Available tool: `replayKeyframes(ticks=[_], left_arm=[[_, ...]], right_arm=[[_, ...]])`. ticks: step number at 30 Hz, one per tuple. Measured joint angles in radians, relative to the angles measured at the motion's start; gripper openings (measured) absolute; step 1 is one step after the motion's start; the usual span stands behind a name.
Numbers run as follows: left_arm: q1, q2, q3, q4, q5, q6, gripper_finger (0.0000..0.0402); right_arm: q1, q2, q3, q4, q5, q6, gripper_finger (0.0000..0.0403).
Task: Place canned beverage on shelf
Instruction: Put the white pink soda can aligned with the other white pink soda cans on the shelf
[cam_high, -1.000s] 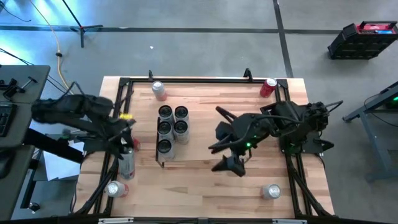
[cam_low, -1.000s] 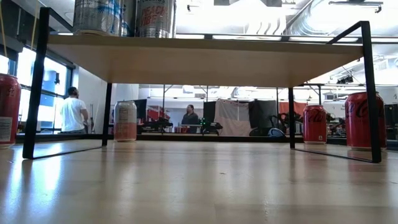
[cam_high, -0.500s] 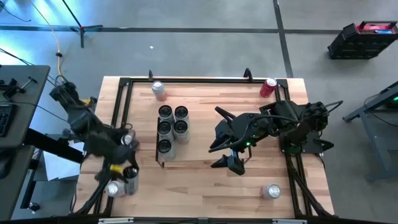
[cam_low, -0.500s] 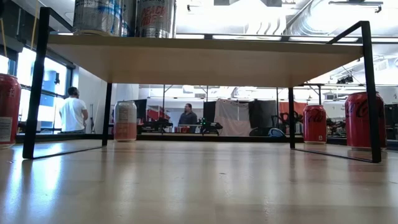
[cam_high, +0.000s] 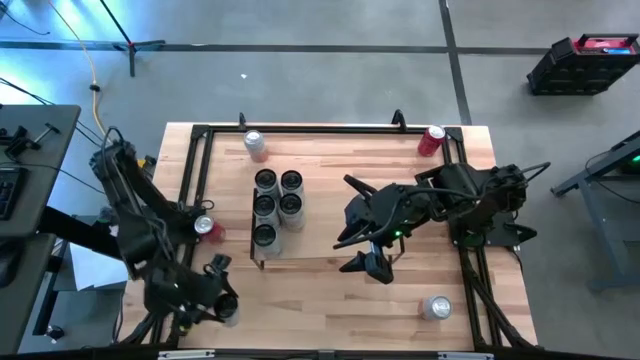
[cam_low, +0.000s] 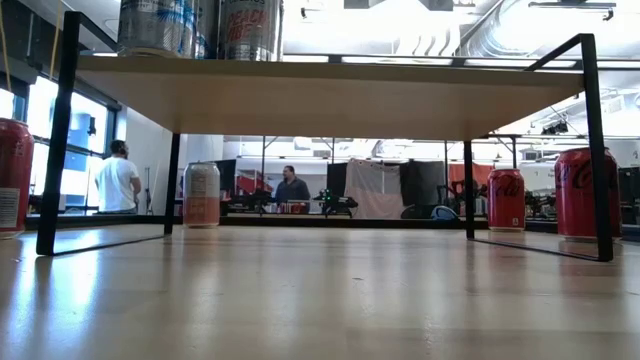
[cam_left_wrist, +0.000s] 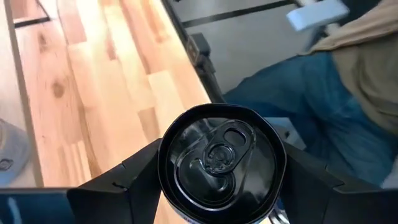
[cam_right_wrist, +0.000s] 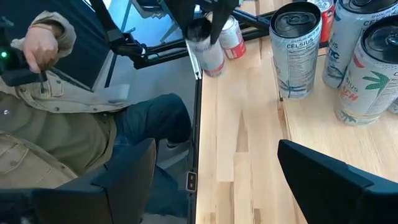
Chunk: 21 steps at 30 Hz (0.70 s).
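My left gripper (cam_high: 218, 295) is at the table's near left corner, shut on a silver can (cam_left_wrist: 217, 155) with a dark top. The right wrist view also shows this can (cam_right_wrist: 209, 55), hanging tilted below the left gripper (cam_right_wrist: 205, 28). The shelf (cam_right_wrist: 323, 137) stands at the table's middle with several cans (cam_high: 277, 203) upright on its board. In the low view its underside (cam_low: 330, 95) fills the upper picture. My right gripper (cam_high: 352, 252) hovers open over the table's middle, its fingers (cam_right_wrist: 124, 180) apart with nothing between them. My left gripper pinches the silver can between its two fingers, one on each side of the can's body just under the top rim (cam_left_wrist: 163, 168). The fingers come from above, slanting toward the table's near edge. The can is tilted; whether its base touches the table I cannot tell.
Loose cans stand on the table: a red one (cam_high: 205, 228) at the left rail, a pale one (cam_high: 255, 143) far left, a red one (cam_high: 432, 140) far right, one (cam_high: 435, 307) near right. A seated person (cam_right_wrist: 56, 124) is close to the near edge.
My left gripper has swung with the silver can from beside the red can at the left rail toward the table's near edge, turning as it went to point at the near side. The can has stayed in the hold.
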Motion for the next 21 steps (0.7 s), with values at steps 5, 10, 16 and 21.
replayKeyframes(ticks=[5,10,16,21], left_arm=[[0.0,0.122,0.069,0.015,-0.03,-0.027,0.0239],[0.0,0.212,0.132,0.015,-0.1,-0.06,0.0241],[0.023,0.274,0.148,0.004,-0.18,-0.137,0.0241],[0.032,0.309,0.148,-0.014,-0.249,-0.205,0.0241]], right_arm=[[0.0,0.0,0.0,0.003,0.01,-0.021,0.0323],[0.0,0.001,0.0,0.046,0.117,-0.087,0.0323],[-0.001,0.003,0.0,0.084,0.165,-0.114,0.0323],[-0.01,0.002,0.0,0.159,0.228,-0.231,0.0323]])
